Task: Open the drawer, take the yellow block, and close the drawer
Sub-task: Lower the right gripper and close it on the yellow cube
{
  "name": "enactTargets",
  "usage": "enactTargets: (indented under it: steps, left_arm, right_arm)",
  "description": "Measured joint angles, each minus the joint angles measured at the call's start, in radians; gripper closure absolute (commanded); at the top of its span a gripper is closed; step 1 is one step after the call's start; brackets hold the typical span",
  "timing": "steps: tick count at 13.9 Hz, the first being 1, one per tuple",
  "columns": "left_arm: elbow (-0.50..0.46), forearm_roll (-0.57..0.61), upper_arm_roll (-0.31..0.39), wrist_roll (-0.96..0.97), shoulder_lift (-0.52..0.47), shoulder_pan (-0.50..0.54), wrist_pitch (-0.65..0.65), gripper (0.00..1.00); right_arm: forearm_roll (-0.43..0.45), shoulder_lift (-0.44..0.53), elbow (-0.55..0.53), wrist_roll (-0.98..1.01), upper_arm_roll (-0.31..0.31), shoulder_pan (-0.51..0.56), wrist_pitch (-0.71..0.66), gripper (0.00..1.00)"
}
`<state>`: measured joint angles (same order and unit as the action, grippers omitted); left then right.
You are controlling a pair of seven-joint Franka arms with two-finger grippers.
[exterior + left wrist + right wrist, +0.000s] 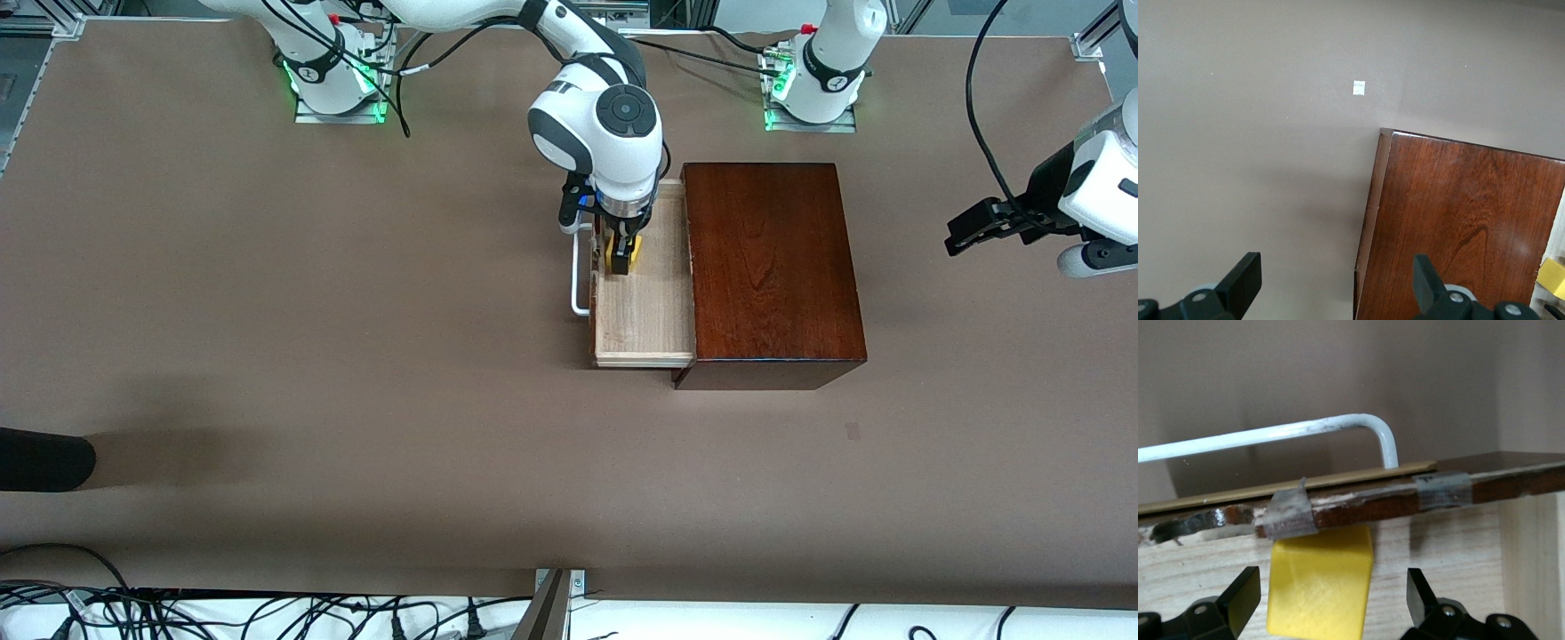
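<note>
The right gripper (621, 252) hangs down into the open drawer (642, 302), its jaws spread wide with the yellow block (617, 257) sitting squarely between them, a clear gap on each side in the right wrist view. The block (1319, 587) lies directly below the jaws and just inside the drawer's front board, so the coming move turns on a straight closing pinch with little room toward that front. It is a plain, matte, sharp-edged cube with no long axis to favour; its flat faces should grip well.

Just past the block from the jaws, the drawer's dark reddish front is chipped along its top edge and patched with grey tape, and the white handle (1278, 435), a smooth rounded bar, curves off it. The tray floor is pale raw wood.

The wooden box (772, 267) is glossy and dark-grained, resting on the dull brown desk (267, 338).

The left gripper (965, 228) waits, jaws open, above the desk near the box; the right arm is plainly nearer the block.
</note>
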<state>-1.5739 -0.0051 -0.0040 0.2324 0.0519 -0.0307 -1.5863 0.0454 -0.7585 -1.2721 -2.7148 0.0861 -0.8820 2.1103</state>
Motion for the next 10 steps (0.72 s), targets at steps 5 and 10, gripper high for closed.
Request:
enactTargets:
  steps: [5,10]
  left_arm:
    - [0.000,0.000,0.000,0.000,0.000,0.000,0.000,0.00]
    - [0.000,0.000,-0.001,0.000,0.000,0.000,0.000,0.00]
  right_arm:
    - [0.016,-0.002,0.006,0.000,-0.001,0.000,0.000,0.99]
    - [0.016,0.080,0.057,0.006,-0.012,0.008,-0.108,0.99]
